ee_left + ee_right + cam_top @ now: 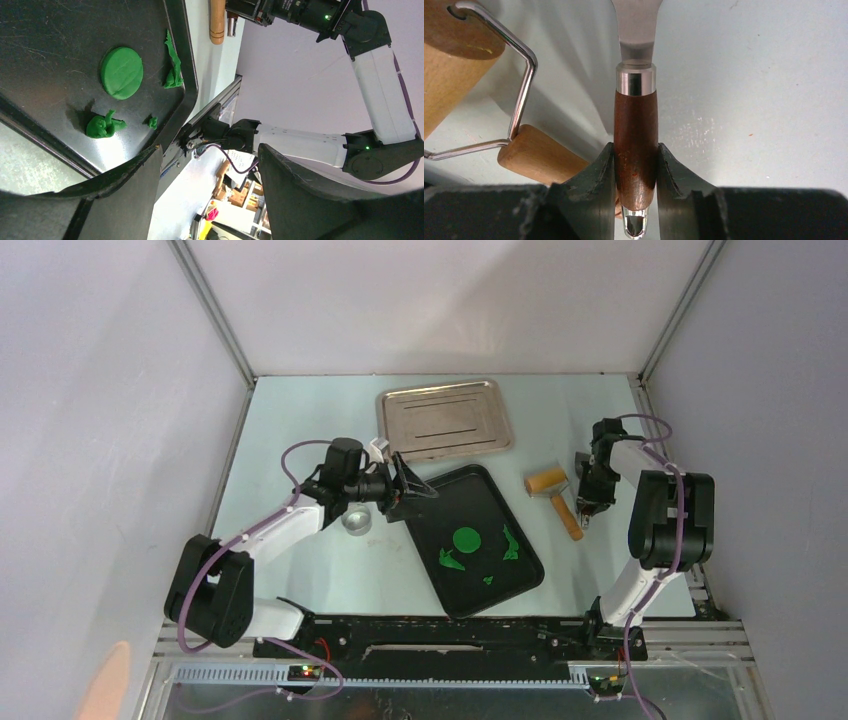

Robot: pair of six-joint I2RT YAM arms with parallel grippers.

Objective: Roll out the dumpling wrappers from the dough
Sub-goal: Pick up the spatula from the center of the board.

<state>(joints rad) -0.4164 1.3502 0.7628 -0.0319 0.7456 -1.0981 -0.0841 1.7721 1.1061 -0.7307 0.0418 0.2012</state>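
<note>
- The left fingers [405, 488] are spread wide with nothing between them. They sit at the far left corner of the black tray [455, 502]. I cannot tell whether either finger touches the rim.
- One round green wrapper [467, 539] lies flat near the middle of the black tray.
- Jagged green scraps [449, 560] lie around the wrapper, apart from it: one to its near left, one to its right by the rim, and a tiny bit nearer the arms.
- The right fingers [608, 172] are clamped on the dark wooden handle of a metal-bladed scraper [636, 125], with the blade pointing away from them.
- The roller [553, 495] lies on the bench [300, 570] right of the black tray, just beside the scraper.
- A steel tray [445, 420] sits at the far side.
- A metal ring [357, 522] stands left of the black tray.
</note>
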